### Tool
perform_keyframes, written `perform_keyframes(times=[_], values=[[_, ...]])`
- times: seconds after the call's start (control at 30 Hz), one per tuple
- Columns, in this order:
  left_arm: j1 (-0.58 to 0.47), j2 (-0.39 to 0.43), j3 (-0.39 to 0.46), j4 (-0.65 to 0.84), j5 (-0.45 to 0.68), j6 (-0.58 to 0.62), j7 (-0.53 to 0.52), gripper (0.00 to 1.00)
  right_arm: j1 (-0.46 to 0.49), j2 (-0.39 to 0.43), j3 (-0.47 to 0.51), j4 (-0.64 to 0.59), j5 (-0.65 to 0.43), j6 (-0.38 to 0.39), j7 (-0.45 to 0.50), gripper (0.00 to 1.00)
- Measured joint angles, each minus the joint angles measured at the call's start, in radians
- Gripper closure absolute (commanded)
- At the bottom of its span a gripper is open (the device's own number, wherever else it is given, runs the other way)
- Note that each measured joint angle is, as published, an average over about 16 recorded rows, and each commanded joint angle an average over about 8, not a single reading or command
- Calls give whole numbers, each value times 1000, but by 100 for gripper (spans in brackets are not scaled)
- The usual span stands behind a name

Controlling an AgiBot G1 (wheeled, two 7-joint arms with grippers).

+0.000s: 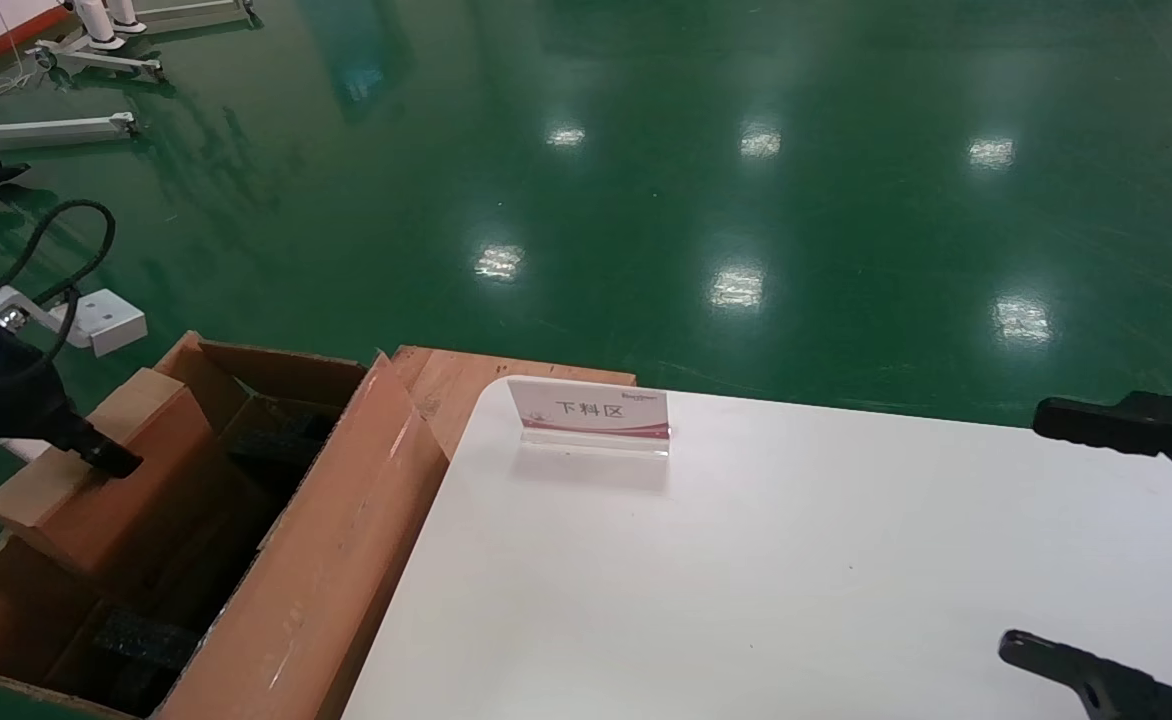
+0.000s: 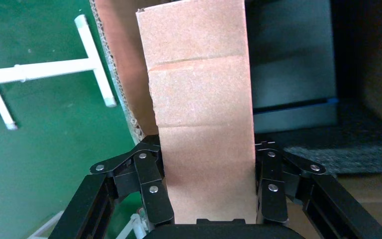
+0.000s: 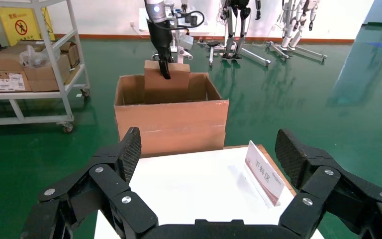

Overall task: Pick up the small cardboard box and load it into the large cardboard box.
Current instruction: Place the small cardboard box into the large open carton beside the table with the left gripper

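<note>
Over the carton's mouth, left arm: the left gripper (image 2: 208,191) has its jaws closed on both sides of the small cardboard box (image 2: 201,104), fingers (image 2: 151,186) pressed flat to the broad faces.
Position of the load: the small cardboard box hangs tilted, its lower part already inside the large cardboard box (image 1: 341,545), its upper part above the rim, near the far-left corner.
Inside: black foam blocks (image 1: 141,640) line the bottom; the space beneath the load looks tight.
Risk, judged: a tilted carton could catch on a foam block or the left wall and wedge instead of seating flat.
Risk, judged: the hold is on smooth cardboard by friction only; a snag on the way down could twist the load in the jaws or slip it free early.
Risk, judged: the tall near flap (image 1: 386,440) leans inward and could be knocked by the arm.
Right arm: the right gripper (image 3: 209,164) is parked over the table with jaws spread wide, holding nothing.
Surface: a white table (image 1: 796,580) carries only a small placard (image 1: 591,410); a wooden pallet edge (image 1: 466,375) shows beside the big carton.
Room: glossy green floor (image 1: 696,180), a metal shelf of cartons (image 3: 35,64), and white stands along the far wall.
</note>
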State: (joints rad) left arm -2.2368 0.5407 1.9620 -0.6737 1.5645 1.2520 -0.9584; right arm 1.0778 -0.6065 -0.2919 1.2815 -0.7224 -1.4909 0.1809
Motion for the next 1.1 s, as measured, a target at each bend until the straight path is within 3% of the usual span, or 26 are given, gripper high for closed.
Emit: perform_keyframes(times=[0.5,1.1], values=[[84,40,1,89,-15,-80,13,100,0,0,-1,0,1,0,0,0],[80,73,21,83,8,-20,-81,100,0,1,-2,0,1,1,-1,0]])
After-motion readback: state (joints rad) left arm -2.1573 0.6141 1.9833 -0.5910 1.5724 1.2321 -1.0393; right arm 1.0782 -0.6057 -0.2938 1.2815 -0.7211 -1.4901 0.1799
